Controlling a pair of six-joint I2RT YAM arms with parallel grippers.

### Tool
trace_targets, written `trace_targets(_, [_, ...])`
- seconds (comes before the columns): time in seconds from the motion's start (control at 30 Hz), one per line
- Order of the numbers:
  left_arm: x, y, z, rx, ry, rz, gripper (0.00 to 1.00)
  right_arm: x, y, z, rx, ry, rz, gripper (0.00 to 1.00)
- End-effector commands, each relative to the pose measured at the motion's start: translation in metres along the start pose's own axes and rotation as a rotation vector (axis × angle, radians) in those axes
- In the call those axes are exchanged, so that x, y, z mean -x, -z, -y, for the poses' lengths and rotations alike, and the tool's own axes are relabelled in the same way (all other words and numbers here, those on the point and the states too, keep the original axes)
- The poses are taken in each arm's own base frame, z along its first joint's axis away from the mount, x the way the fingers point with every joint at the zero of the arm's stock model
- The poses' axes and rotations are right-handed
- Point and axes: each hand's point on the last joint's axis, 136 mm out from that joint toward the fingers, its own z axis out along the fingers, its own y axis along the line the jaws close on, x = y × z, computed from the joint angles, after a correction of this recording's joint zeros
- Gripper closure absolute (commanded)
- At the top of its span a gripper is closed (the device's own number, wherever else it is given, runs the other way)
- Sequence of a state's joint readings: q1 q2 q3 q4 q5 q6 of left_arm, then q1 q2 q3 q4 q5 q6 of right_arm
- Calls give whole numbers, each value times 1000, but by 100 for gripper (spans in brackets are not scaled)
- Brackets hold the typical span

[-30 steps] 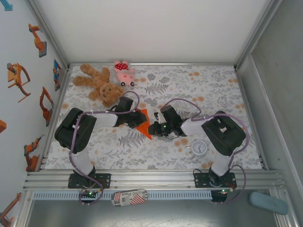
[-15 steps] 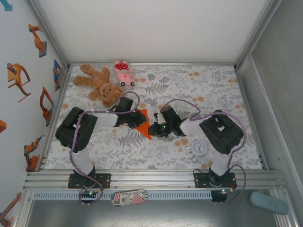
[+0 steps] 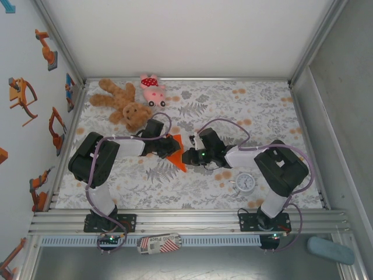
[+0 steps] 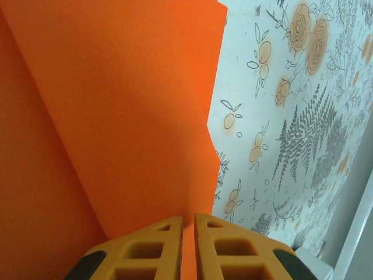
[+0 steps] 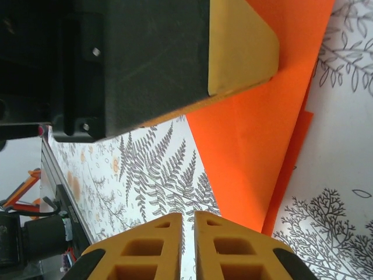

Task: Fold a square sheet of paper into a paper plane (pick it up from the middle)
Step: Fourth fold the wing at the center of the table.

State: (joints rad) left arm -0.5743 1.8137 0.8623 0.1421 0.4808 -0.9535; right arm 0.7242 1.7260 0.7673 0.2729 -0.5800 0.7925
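Nearly shut, the left gripper is apparently pressing on the orange paper; the right gripper is hovering beside it, closed and empty.

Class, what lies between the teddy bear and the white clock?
Top view: the orange paper, held down by the left gripper, and the shut right gripper beside it.

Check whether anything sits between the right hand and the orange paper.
Nothing visible does. The orange paper lies just ahead of the shut right hand, with only patterned tablecloth between. The left hand presses on the paper from the opposite side, outside that path.
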Motion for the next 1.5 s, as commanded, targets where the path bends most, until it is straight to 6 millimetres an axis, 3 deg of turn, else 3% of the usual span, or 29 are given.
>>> trace_targets(0.0, [1,-2,1,-2,3,-15,86,-12,-10,3,-6,0,-50,87])
trace_targets(0.5, [0,-3,-2,4,9,-19,86,-29,-25,23,-60,-35,-115,88])
trace_targets(1.03, [14,2,-1,1,2,1,87,-47,-19,52,-199,-47,-179,92])
trace_targets(1.47, [21,5,-13,29,24,16,89,-48,-19,54,-211,-48,-182,94])
